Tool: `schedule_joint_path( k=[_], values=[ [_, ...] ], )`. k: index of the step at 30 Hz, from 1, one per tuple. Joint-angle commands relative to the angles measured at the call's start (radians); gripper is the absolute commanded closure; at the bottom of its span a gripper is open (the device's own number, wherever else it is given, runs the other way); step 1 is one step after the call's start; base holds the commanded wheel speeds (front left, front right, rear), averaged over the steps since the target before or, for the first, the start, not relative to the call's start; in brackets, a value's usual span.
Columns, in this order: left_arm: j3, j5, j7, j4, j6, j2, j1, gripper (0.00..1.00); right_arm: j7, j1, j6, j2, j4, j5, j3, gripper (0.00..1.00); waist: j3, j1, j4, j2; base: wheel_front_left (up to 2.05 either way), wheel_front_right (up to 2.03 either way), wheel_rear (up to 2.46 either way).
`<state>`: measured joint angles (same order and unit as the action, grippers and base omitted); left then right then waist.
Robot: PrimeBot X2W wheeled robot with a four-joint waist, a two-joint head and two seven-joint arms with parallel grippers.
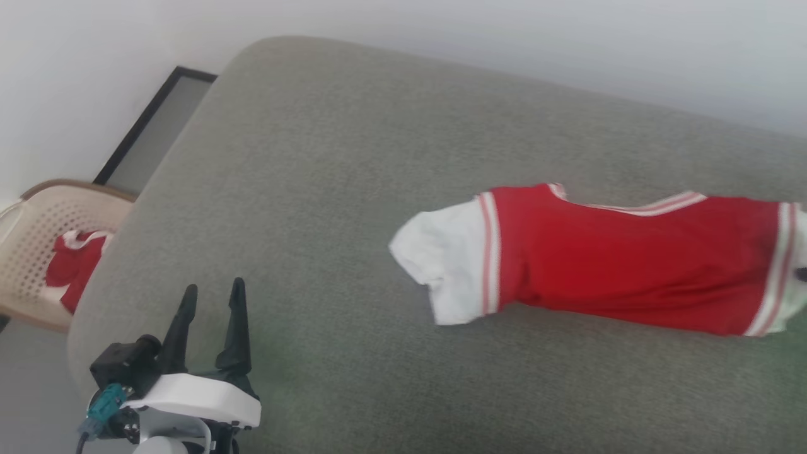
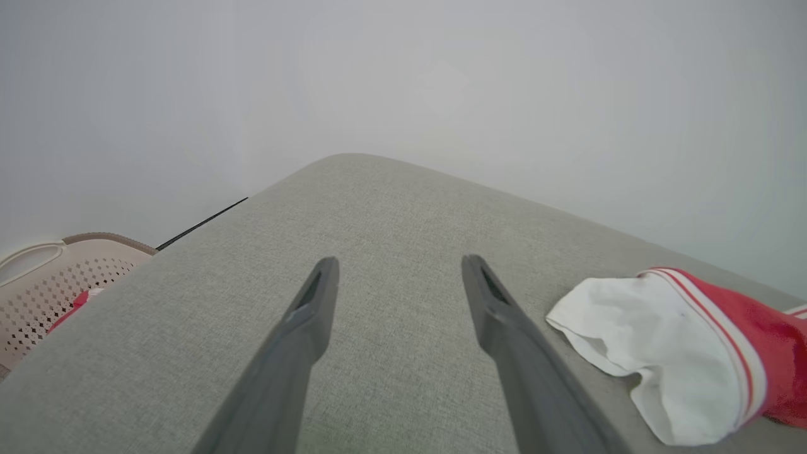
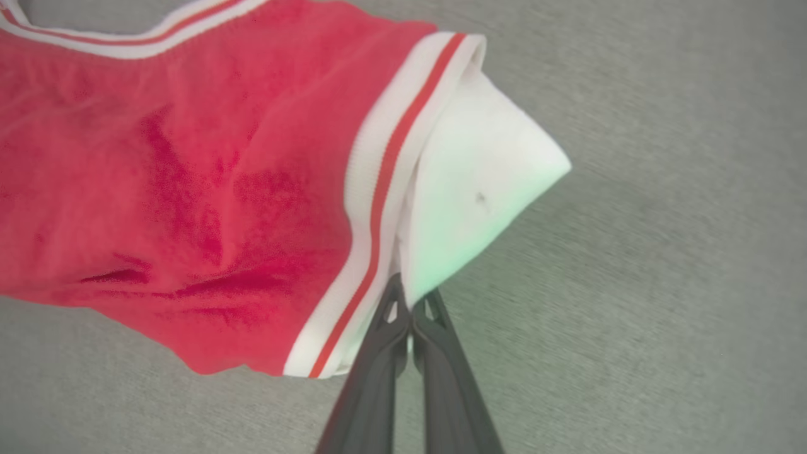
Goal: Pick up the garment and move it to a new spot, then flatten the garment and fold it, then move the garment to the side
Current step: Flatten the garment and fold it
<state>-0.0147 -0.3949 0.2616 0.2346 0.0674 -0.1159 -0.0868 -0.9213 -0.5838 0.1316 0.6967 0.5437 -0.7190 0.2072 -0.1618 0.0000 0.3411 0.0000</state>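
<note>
The garment (image 1: 630,258) is a red shirt with white sleeves and red-and-white striped trim, lying in a long bunched strip across the right of the grey padded surface (image 1: 315,189). In the right wrist view my right gripper (image 3: 406,301) is shut on the edge of one white sleeve of the garment (image 3: 189,189), just beside the striped cuff band. My left gripper (image 1: 213,289) stands open at the lower left with nothing between its fingers, well apart from the cloth. The left wrist view shows the left gripper (image 2: 400,265) open over bare fabric, with the garment's other white sleeve (image 2: 662,347) to its right.
A beige perforated basket (image 1: 38,252) with red cloth inside stands off the surface's left edge, also the basket (image 2: 57,284) in the left wrist view. A black strip runs along the foot of the white wall behind. The padded surface's rounded edge runs along the left.
</note>
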Motion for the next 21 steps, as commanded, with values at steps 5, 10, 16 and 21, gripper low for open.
schedule_joint_path(
  k=[5, 10, 16, 21],
  values=[
    [-0.022, 0.013, 0.005, -0.009, -0.001, -0.006, 0.01, 0.0, 0.042, 0.042, -0.002, 0.018, -0.042, 0.014, -0.033, 1.0, 0.017, 0.0, -0.047, 0.0, 0.0, 0.0, 0.0],
    [-0.03, 0.016, 0.005, -0.015, -0.002, -0.007, 0.013, 0.0, 0.045, 0.063, -0.001, -0.015, -0.127, 0.011, -0.015, 1.0, 0.023, 0.0, -0.073, 0.0, 0.0, 0.0, 0.0],
    [-0.034, 0.022, 0.005, -0.021, -0.002, -0.012, 0.011, 0.0, 0.033, 0.115, -0.001, -0.07, -0.311, 0.012, 0.062, 1.0, 0.025, 0.0, -0.096, 0.0, 0.0, 0.0, 0.0],
    [-0.031, 0.026, 0.005, -0.019, -0.003, -0.01, 0.001, 0.0, 0.029, 0.162, -0.001, -0.118, -0.422, 0.023, 0.137, 1.0, 0.024, 0.0, -0.1, 0.0, 0.0, 0.0, 0.0]
  ],
)
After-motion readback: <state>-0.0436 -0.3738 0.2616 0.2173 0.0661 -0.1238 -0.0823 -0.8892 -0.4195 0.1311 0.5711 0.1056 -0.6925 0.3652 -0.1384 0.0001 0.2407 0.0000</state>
